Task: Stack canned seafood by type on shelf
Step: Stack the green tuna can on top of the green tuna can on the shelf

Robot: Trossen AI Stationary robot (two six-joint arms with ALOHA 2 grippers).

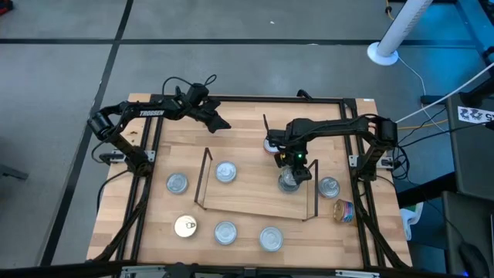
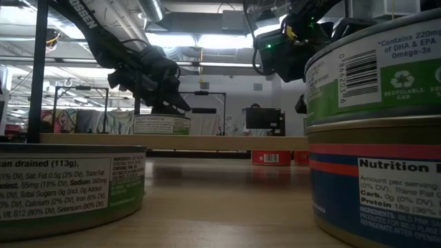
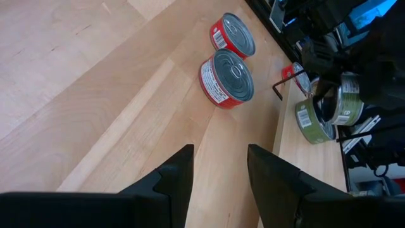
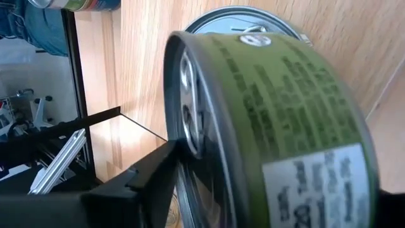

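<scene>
On the shelf (image 1: 255, 202), near its right end, lies a green-labelled tin (image 3: 310, 123). My right gripper (image 1: 289, 168) is shut on a second green-labelled tin (image 4: 285, 107) tilted just above it. Another silver-topped tin (image 1: 225, 171) lies flat on the shelf's left part. Two red-labelled tins (image 3: 228, 79) (image 3: 233, 35) lie on the table behind the shelf. My left gripper (image 3: 218, 152) hangs open over bare wood at the far left (image 1: 222, 122), touching nothing. My right gripper pinches the green-labelled tin across its two flat faces. One finger (image 4: 152, 174) lies against the ribbed face (image 4: 190, 126); the tin itself hides the other. The fingers slant down from above. The tin is tipped onto its edge over the lower tin's silver top (image 4: 247, 19); whether they touch, I cannot tell.
Loose tins lie flat around the shelf: one at its left (image 1: 177, 183), a gold-topped one (image 1: 185, 225) and two silver ones (image 1: 225, 232) (image 1: 272, 238) along the near side, one at the right (image 1: 329, 187). A colourful tin (image 1: 344, 210) lies on its side there. Black wire uprights (image 1: 202, 177) flank the shelf.
</scene>
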